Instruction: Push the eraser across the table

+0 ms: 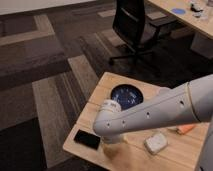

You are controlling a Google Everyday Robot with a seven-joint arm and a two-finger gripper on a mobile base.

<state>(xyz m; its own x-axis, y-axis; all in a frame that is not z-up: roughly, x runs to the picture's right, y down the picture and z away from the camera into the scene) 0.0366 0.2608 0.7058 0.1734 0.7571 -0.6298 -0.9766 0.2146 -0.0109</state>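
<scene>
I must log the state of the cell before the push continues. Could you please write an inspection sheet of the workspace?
Surface: light wood table, small, rectangular.
Job's things: black eraser lying flat near the table's front left edge.
Clutter: dark blue plate; whitish block; small orange item.
Grippers: gripper low over the table, just right of the eraser.
Cables: nothing seen.
Surroundings: patterned carpet; black office chair; long pale desk with a blue disc.
</scene>
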